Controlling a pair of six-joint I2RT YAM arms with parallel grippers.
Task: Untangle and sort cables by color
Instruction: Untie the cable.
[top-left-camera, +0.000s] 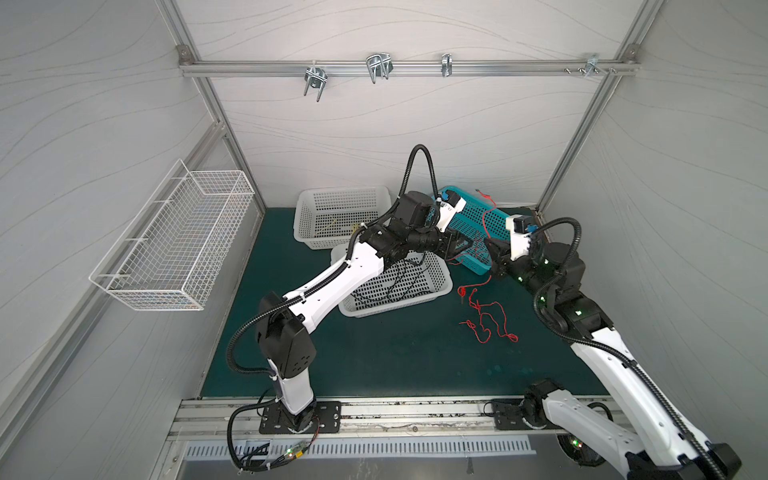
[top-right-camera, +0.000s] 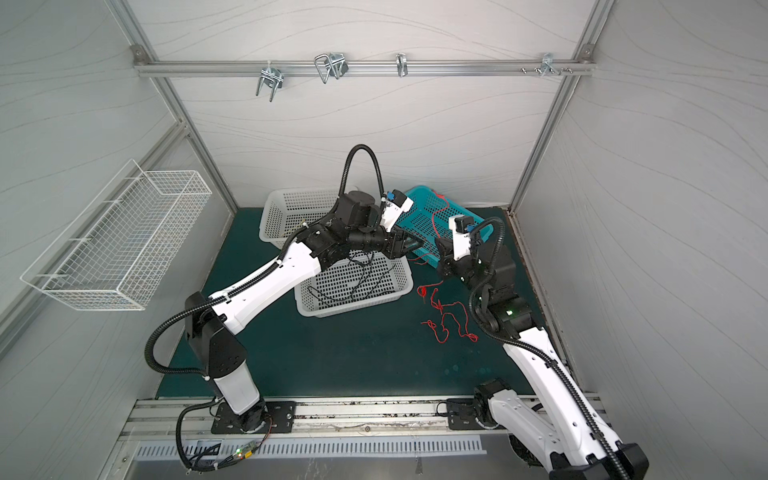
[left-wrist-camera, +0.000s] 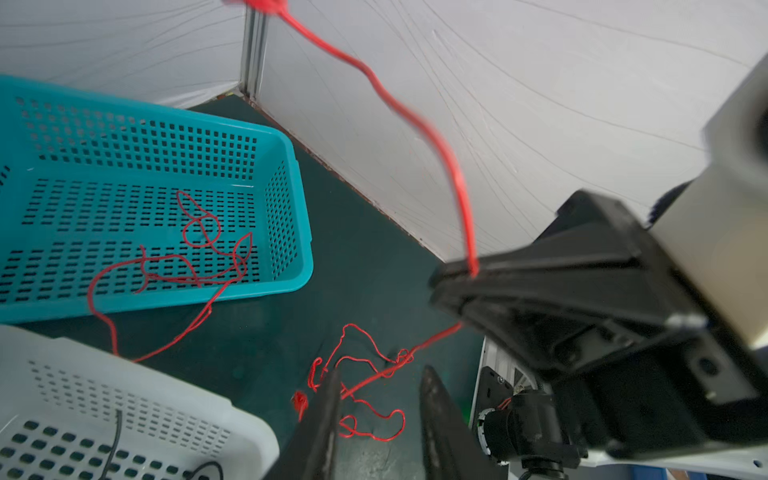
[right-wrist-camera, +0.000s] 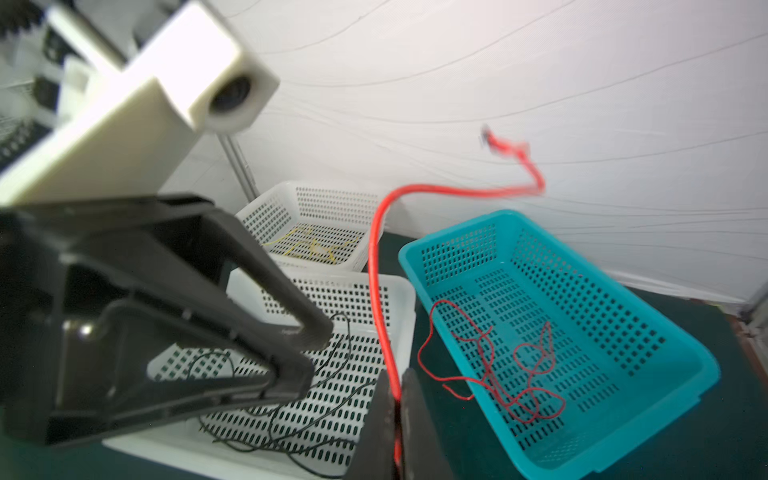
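1. Already sorted, yellow cables (right-wrist-camera: 316, 249) lie in the far white basket (top-left-camera: 345, 192) and black cables (top-left-camera: 395, 286) in the near white basket (top-left-camera: 399, 305), both left of the teal basket (right-wrist-camera: 453, 232).
2. At the teal basket's near left corner, the left end effector (left-wrist-camera: 380, 374) stands partly spread and holds nothing, its tips aimed at its partner.
3. Inside the teal basket, looped red cables (right-wrist-camera: 486, 374) lie on its floor, and one strand spills over the near rim.
4. At the basket's near right corner, the right end effector (right-wrist-camera: 398, 382) is clamped on a red cable (right-wrist-camera: 376, 266), which rises almost upright beside the basket, its clip end free in the air.
5. In front of the basket, the tail drops to a loose red heap (top-left-camera: 482, 309) on the counter (top-left-camera: 395, 353). The right arm looks nearer, and the drop likely lies farther into the basket, away from the heap.
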